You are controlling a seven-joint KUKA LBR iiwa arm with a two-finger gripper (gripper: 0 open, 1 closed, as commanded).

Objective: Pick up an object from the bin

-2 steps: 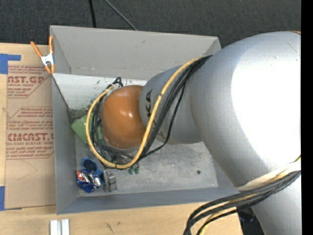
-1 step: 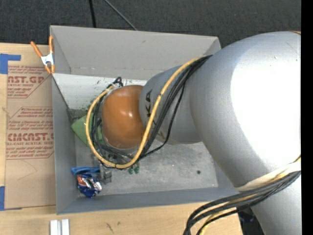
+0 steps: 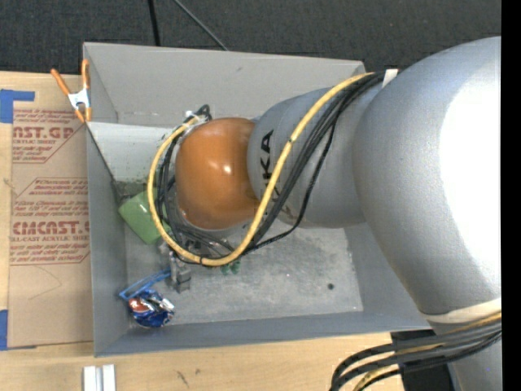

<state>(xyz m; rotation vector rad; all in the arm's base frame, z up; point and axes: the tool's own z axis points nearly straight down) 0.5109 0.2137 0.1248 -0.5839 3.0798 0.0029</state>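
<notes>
A green block (image 3: 138, 217) lies by the bin's (image 3: 244, 72) left wall, a crumpled blue wrapper (image 3: 149, 305) below it.

Robot lab, KUKA arm (image 3: 431, 177) w/ cables (image 3: 284, 157), metal bin (image 3: 228, 76)

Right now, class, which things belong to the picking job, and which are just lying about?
In the job: gripper; grey bin; crumpled blue wrapper, nearest the gripper.
Lying about: pale green block by the bin's left wall.

The arm (image 3: 342, 169) bears letters "KA" (the rest hidden), and the cardboard (image 3: 41, 177) reads "CAST.GP" and "CAST ACRYLIC SHEET".
</notes>
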